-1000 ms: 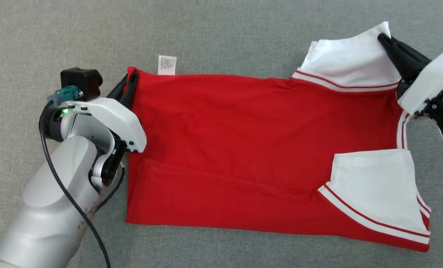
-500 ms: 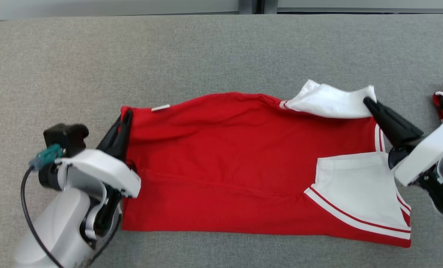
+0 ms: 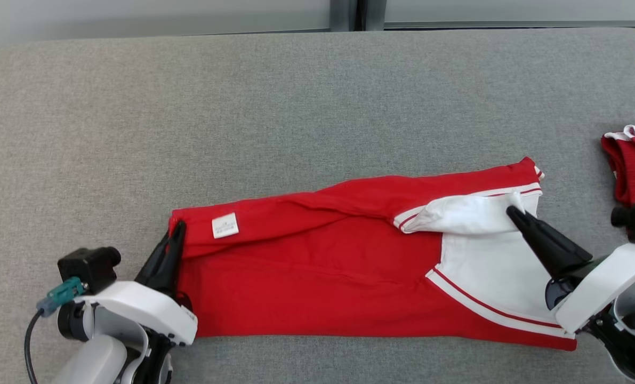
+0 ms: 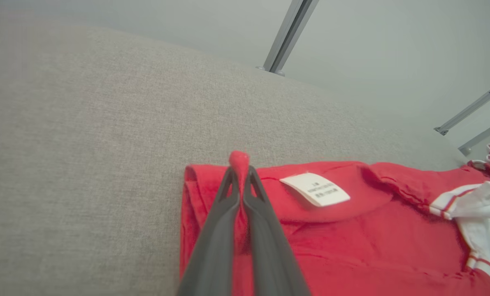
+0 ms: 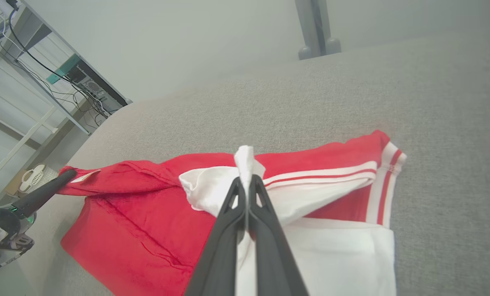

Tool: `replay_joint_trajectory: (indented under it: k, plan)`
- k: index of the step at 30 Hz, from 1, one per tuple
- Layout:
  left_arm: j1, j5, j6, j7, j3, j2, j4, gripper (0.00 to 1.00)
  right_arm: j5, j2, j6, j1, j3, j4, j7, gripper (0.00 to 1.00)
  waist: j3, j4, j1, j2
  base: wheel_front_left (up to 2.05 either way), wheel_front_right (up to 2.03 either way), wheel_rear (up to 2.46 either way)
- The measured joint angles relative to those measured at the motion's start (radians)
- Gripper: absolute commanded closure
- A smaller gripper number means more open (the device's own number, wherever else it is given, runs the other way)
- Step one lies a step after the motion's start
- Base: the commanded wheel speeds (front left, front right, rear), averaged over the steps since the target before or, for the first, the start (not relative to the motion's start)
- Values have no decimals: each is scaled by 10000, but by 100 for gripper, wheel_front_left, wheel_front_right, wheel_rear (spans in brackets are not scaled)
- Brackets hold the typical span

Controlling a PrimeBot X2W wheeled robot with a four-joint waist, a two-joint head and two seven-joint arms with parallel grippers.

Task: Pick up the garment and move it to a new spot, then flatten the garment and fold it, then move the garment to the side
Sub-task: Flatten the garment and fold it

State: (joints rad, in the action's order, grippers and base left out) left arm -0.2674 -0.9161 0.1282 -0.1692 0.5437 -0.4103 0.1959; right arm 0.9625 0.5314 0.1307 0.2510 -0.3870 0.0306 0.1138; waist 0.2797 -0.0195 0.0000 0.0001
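Observation:
A red garment (image 3: 322, 266) with white sleeves and striped trim lies on the grey padded table (image 3: 242, 106), its far long edge doubled toward me. My left gripper (image 3: 177, 228) is shut on the garment's red hem corner (image 4: 239, 158), beside a white care label (image 3: 225, 225) (image 4: 314, 189). My right gripper (image 3: 511, 210) is shut on the tip of a white sleeve (image 5: 245, 158), holding it over the other white sleeve (image 3: 482, 277). The left gripper's dark fingers (image 5: 43, 193) show at the far hem in the right wrist view.
Another red-and-white cloth pile (image 3: 634, 160) lies at the table's right edge. The table's far edge meets a pale wall with a metal post (image 3: 344, 13). Shelving with cables (image 5: 31, 74) stands beyond the table's left end.
Both grippers have drawn the garment's far edge toward me, folding it lengthwise over the near half. The head camera has tilted up, bringing the table's far edge and the other cloth pile into view.

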Motion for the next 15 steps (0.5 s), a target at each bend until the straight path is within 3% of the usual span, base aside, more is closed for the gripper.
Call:
replay_joint_trajectory:
  k: [10,11,12,13,14,15]
  plan:
    - [486,-205,31,-280,-6,180,148,100,-412,-121,0,-355,-245,305,-393,100,-69,-52,0,0,0,0,0]
    - [553,-211,-2,-336,-31,182,157,83,-422,-117,0,-412,-324,322,-479,88,-85,-56,1,0,0,0,0]
    - [623,-276,-6,-370,-81,196,174,51,-443,-115,0,-471,-399,334,-577,70,-102,-62,1,0,0,0,0]
    - [706,-293,-10,-387,-94,194,184,1,-499,-79,0,-529,-504,357,-652,56,-125,-69,0,0,0,0,0]
    - [795,-337,-33,-424,-107,199,184,0,-560,-31,0,-596,-587,382,-759,18,-149,-77,0,0,0,0,0]
    - [885,-382,-38,-428,-117,203,174,0,-573,15,0,-668,-667,401,-863,0,-174,-86,0,0,0,0,0]
